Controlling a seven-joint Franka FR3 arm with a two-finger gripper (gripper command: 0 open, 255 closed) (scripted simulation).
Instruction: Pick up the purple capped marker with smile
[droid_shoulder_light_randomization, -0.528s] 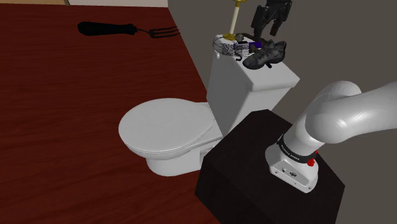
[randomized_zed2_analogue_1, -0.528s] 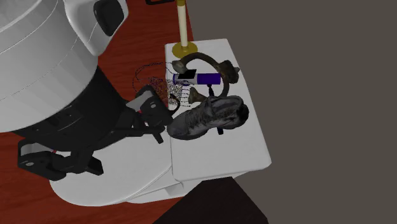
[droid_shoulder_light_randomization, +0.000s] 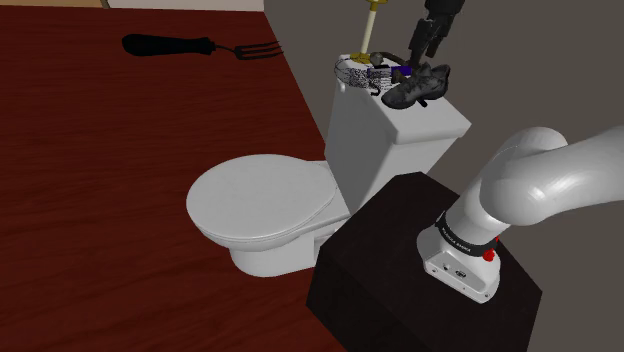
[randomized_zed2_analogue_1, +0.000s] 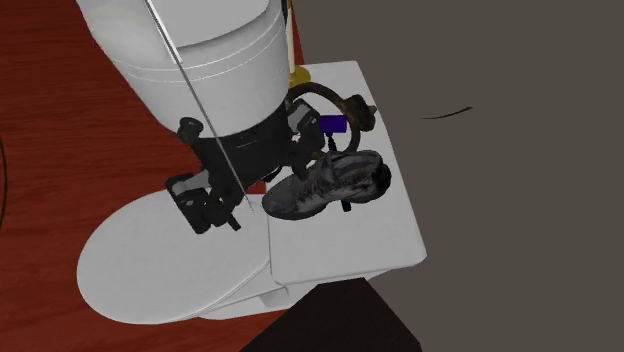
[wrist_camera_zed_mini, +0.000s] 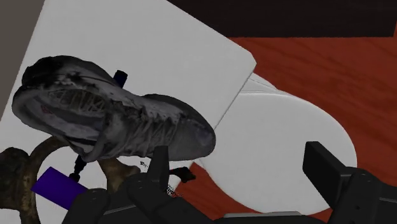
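Observation:
The marker lies on the white toilet tank lid (droid_shoulder_light_randomization: 440, 118), and its purple cap (randomized_zed2_analogue_1: 335, 125) shows between a brown ring-shaped object and a dark grey shoe (randomized_zed2_analogue_1: 325, 185). The same purple cap (wrist_camera_zed_mini: 56, 189) shows beside the shoe (wrist_camera_zed_mini: 108, 121) in the wrist view. From the shoulder camera the marker (droid_shoulder_light_randomization: 396, 70) sits just behind the shoe (droid_shoulder_light_randomization: 418, 88). My gripper (droid_shoulder_light_randomization: 424, 50) hangs open above the shoe and marker, holding nothing. Its fingers (wrist_camera_zed_mini: 159, 167) stand apart over the tank's edge and the toilet seat, with the marker off to the side of one finger. In the second exterior view the gripper (randomized_zed2_analogue_1: 212, 212) reaches over the seat.
A brass candlestick (droid_shoulder_light_randomization: 368, 25) and a patterned bowl-like object (droid_shoulder_light_randomization: 352, 70) crowd the tank lid's far end. The brown ring (randomized_zed2_analogue_1: 320, 95) lies around the marker. A black long-handled fork (droid_shoulder_light_randomization: 170, 45) lies on the red-brown floor. The closed toilet seat (droid_shoulder_light_randomization: 262, 205) is below; my black stand (droid_shoulder_light_randomization: 400, 270) is beside it.
My hand has swung across toward the tank in the second exterior view, now covering the marker's white body, and has turned and come down slightly in the shoulder view. The objects have not moved.

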